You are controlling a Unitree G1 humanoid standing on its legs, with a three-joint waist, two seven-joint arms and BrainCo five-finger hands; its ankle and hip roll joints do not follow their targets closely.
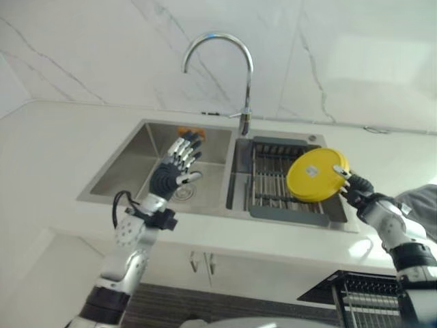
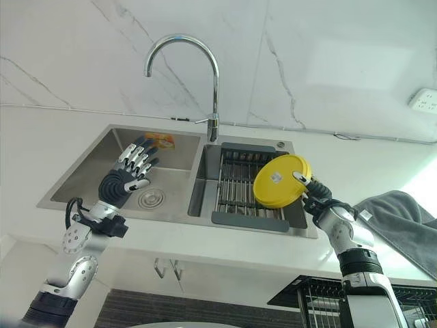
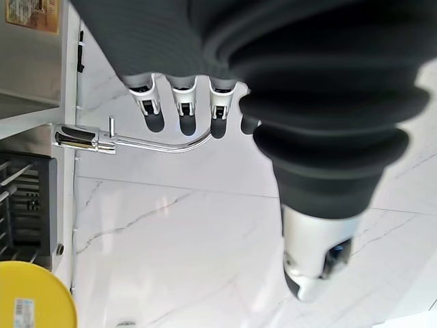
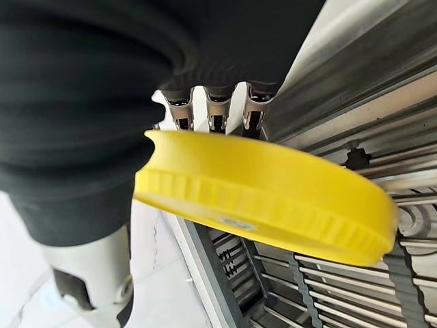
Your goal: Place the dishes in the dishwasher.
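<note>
While right hand (image 2: 315, 193) reaches, one yellow plate (image 2: 278, 181)

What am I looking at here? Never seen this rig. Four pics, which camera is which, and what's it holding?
It is a humanoid robot with two arms standing at a kitchen counter. The two wide pictures come from a stereo camera on its head, looking at a double sink with a tall faucet and a marble wall behind. The two close-ups come from cameras on the wrists, looking along each hand.

The right robot hand is open, about to grip a round yellow dish by its edge, tilted above the drying rack that sits in the right sink basin. The right wrist view shows the dish's rim from very close.

The left robot hand hangs open over the left basin, holding nothing. A grey cloth lies on the counter at the right, and a wire rack shows below the counter edge.
</note>
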